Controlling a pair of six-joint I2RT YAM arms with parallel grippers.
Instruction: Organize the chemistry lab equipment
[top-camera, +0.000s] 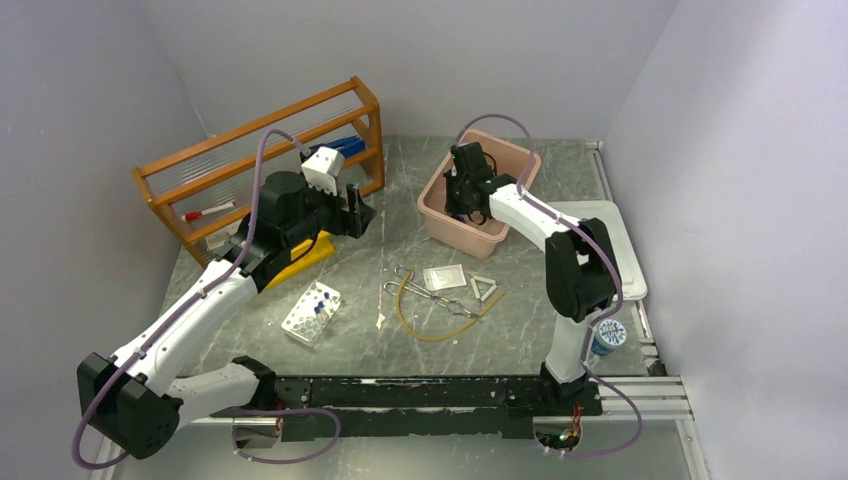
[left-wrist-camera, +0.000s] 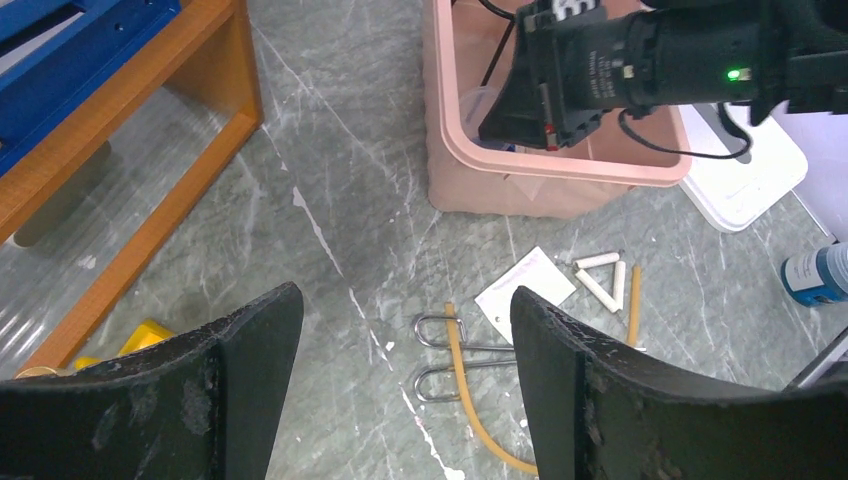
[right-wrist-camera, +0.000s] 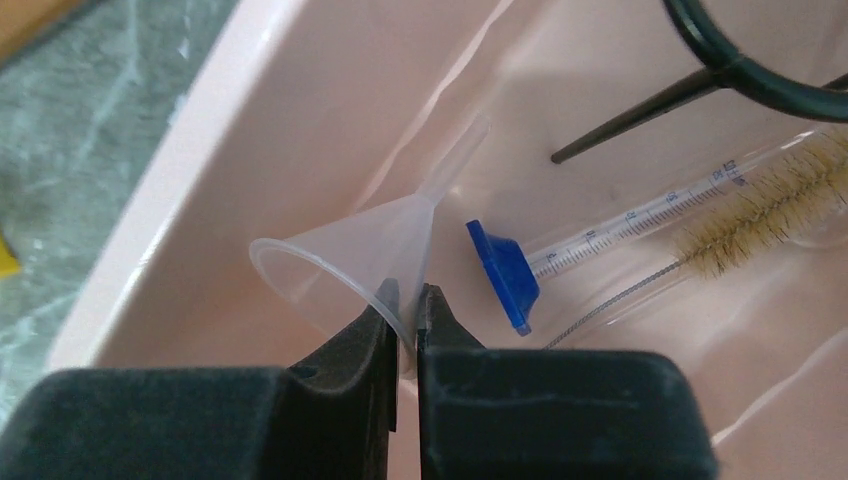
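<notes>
Right gripper (right-wrist-camera: 408, 303) pinches clear funnel (right-wrist-camera: 345, 248) inside pink bin (right-wrist-camera: 195, 175).

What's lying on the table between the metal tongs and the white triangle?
The white square, lying flat between the tongs and the triangle, clearest in the top view.

From above, the right pincer (top-camera: 463, 208) is down in the pink bin (top-camera: 455, 235), so its tips are hidden. Up close, its fingers (right-wrist-camera: 340, 360) cover part of the funnel (right-wrist-camera: 370, 245). The black ring (right-wrist-camera: 740, 72) and brush (right-wrist-camera: 770, 215) run off the edge. The tube (left-wrist-camera: 462, 375) and tongs (left-wrist-camera: 490, 349) go behind a finger (left-wrist-camera: 620, 400) of the left pincer (left-wrist-camera: 405, 300).
</notes>
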